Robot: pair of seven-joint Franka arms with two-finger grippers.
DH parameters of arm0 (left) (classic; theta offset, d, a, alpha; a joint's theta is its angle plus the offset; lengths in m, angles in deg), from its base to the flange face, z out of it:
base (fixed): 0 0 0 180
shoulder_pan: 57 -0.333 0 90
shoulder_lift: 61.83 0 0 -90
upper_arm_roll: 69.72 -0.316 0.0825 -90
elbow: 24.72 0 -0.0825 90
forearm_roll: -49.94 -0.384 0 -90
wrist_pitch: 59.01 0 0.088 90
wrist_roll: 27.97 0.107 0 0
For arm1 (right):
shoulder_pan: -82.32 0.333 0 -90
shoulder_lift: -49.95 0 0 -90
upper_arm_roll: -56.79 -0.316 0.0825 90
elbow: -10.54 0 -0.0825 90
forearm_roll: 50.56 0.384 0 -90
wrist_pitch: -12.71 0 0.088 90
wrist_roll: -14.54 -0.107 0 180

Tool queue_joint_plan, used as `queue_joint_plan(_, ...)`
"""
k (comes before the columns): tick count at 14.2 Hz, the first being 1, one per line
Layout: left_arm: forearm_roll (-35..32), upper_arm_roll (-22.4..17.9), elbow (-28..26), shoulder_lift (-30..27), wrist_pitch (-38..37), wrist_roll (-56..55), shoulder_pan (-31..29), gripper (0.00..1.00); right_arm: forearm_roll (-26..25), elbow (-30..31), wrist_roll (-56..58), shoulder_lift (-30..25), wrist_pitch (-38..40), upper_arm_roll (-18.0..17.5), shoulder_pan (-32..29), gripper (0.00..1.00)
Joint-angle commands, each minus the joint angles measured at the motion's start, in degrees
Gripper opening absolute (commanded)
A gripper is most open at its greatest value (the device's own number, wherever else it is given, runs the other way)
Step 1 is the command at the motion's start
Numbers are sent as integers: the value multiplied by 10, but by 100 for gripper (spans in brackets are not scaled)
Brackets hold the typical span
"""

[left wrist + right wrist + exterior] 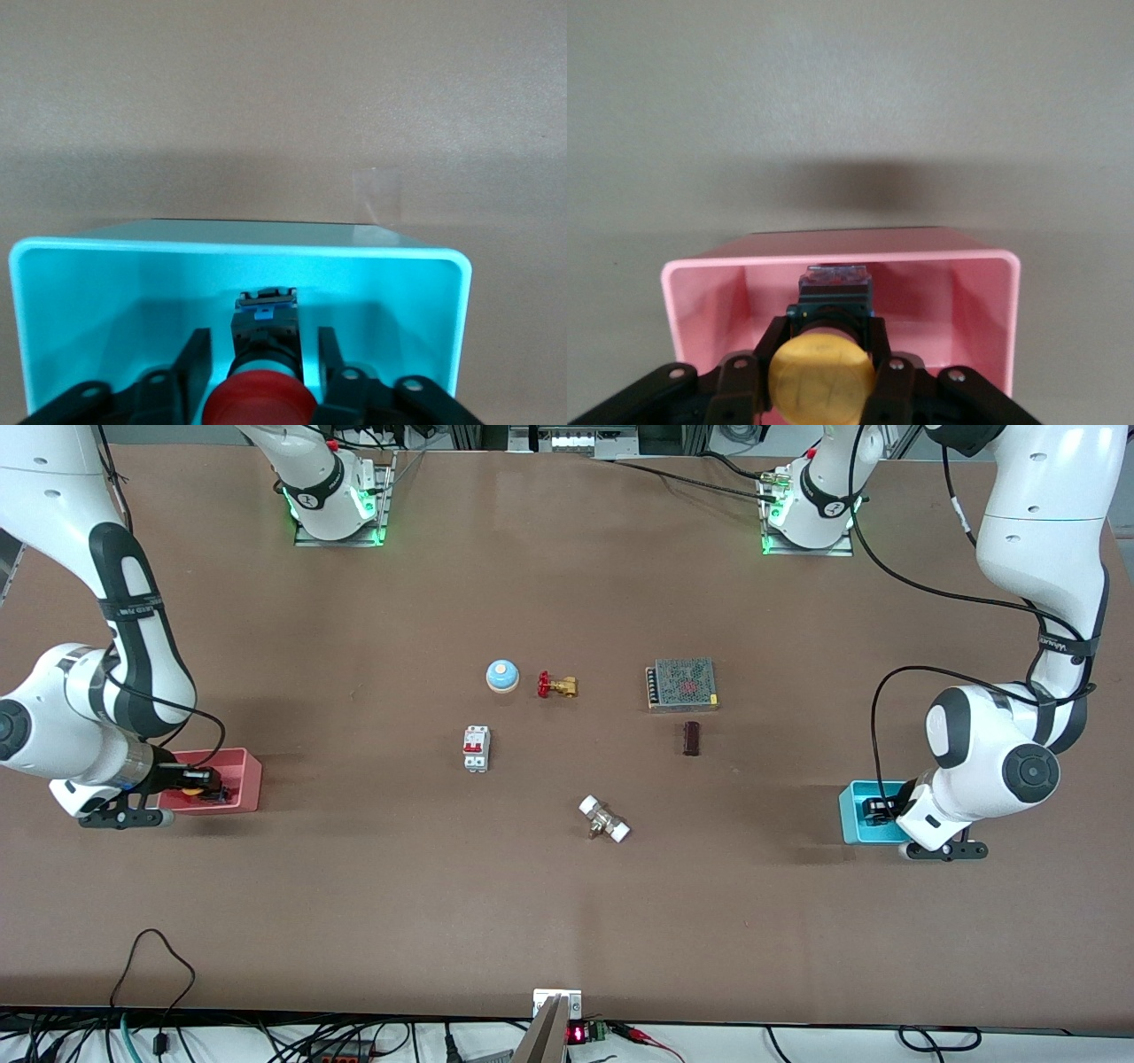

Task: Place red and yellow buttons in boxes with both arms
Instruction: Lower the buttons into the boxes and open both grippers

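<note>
Hemmed in by cyan box [425, 292] walls around left gripper [257, 354]; by pink box [983, 301] walls around right gripper [824, 350].

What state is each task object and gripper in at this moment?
red button: inside the cyan bin, between open fingers
yellow button: held inside the pink bin
cyan bin: upright
pink bin: upright
left gripper: open
right gripper: shut on the button

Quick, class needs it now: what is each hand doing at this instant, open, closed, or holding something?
Left hand: open, fingers apart beside the red button in the cyan box.
Right hand: closed on the yellow button, inside the pink box.
</note>
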State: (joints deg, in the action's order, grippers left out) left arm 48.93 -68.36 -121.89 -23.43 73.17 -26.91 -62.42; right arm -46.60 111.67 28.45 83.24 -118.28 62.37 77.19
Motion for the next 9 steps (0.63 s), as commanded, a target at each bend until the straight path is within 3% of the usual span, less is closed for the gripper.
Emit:
queue_joint_plan(1, 4, 3, 1, -17, -24, 11, -5, 100, 6, -1, 12, 7, -1, -1, -2, 7)
queue_joint_plan(3, 4, 4, 3, -31, -46, 10, -4, 100, 6, -1, 13, 8, -1, -1, -2, 8)
queue_joint_plan(6, 4, 6, 7, -61, -89, 8, -4, 100, 6, -1, 13, 18, -1, -1, -2, 20)
queue_joint_plan(8, 4, 11, 11, -96, -134, 3, 0, 100, 6, -1, 13, 20, -1, -1, -2, 22)
queue_joint_plan(9, 4, 13, 22, -110, -161, 3, 2, 100, 6, -1, 12, 20, -1, -1, -2, 36)
